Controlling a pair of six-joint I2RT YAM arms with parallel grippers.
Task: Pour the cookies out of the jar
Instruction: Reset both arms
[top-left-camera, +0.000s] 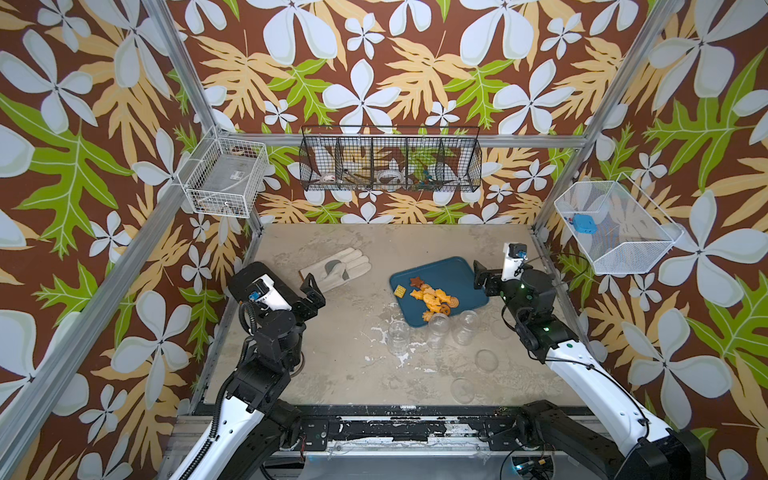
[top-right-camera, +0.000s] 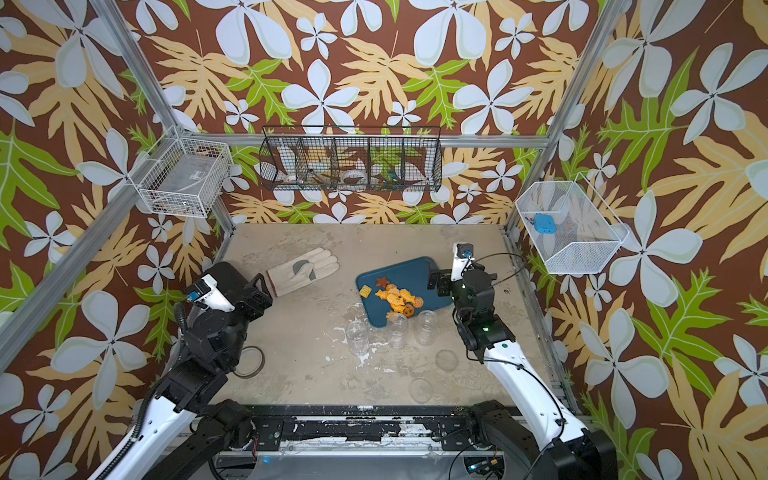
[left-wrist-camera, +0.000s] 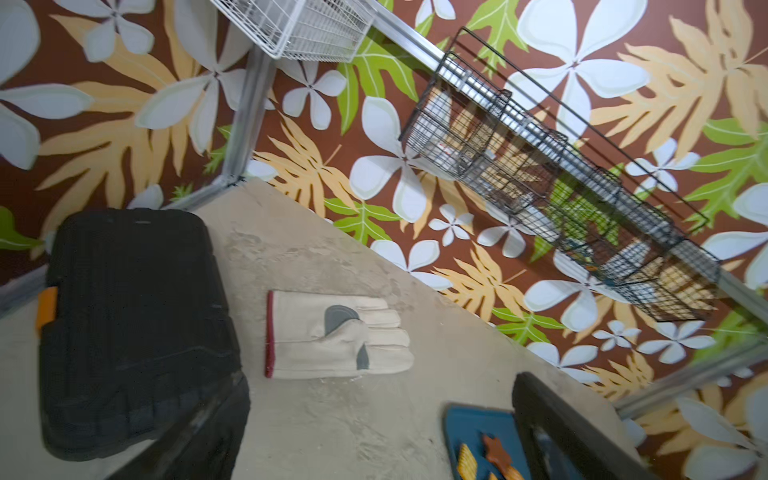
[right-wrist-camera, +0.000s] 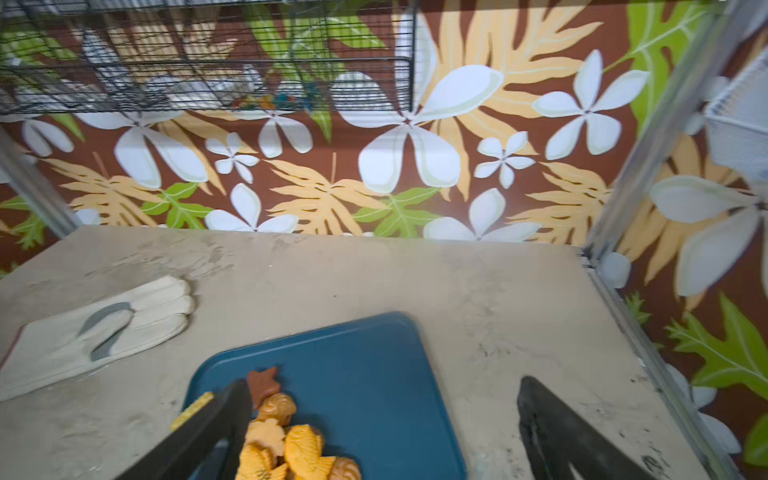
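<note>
cookies (top-left-camera: 432, 297) on blue tray (top-left-camera: 451, 270), right gripper (top-left-camera: 478, 278) spread beside them, left gripper (top-left-camera: 312, 291) spread, well apart

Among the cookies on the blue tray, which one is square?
The yellow waffle cookie, lying slightly apart at the pile's edge on the blue tray; the other cookies are orange or brown stars, swirls and rounded shapes.
</note>
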